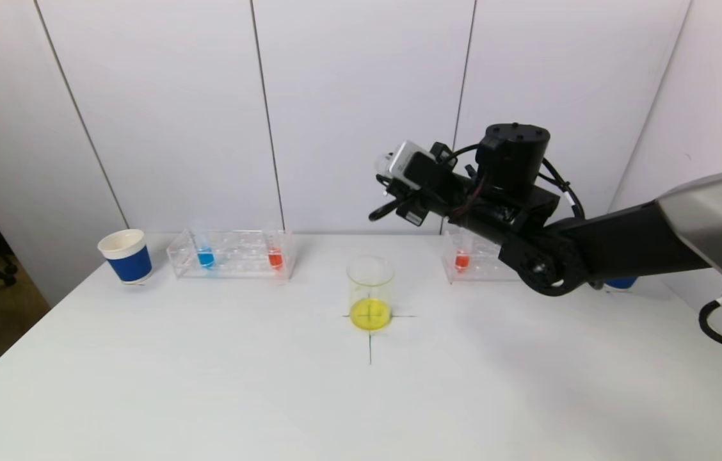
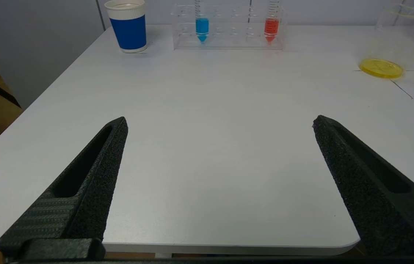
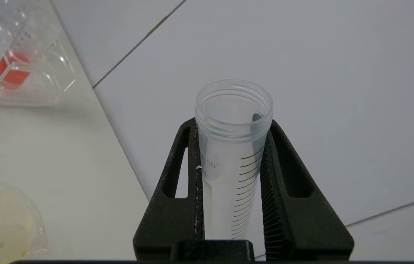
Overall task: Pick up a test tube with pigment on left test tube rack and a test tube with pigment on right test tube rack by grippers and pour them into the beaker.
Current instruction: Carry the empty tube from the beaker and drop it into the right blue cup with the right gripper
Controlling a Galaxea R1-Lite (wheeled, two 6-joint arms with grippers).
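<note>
My right gripper (image 3: 233,124) is shut on a clear graduated test tube (image 3: 233,146) that looks empty, with its open mouth pointing away from the wrist. In the head view the right arm (image 1: 514,218) is raised above and to the right of the beaker (image 1: 370,293), which holds yellow liquid. The left rack (image 1: 233,254) holds a blue tube (image 1: 205,256) and a red tube (image 1: 275,256). The right rack (image 1: 473,259) holds a red tube (image 1: 461,259). My left gripper (image 2: 220,123) is open and empty, well above the table's near left edge.
A blue and white paper cup (image 1: 125,256) stands left of the left rack. Another blue cup (image 1: 622,282) shows partly behind the right arm. The beaker stands on a pen cross (image 1: 370,339) on the white table, and a white panelled wall is close behind the racks.
</note>
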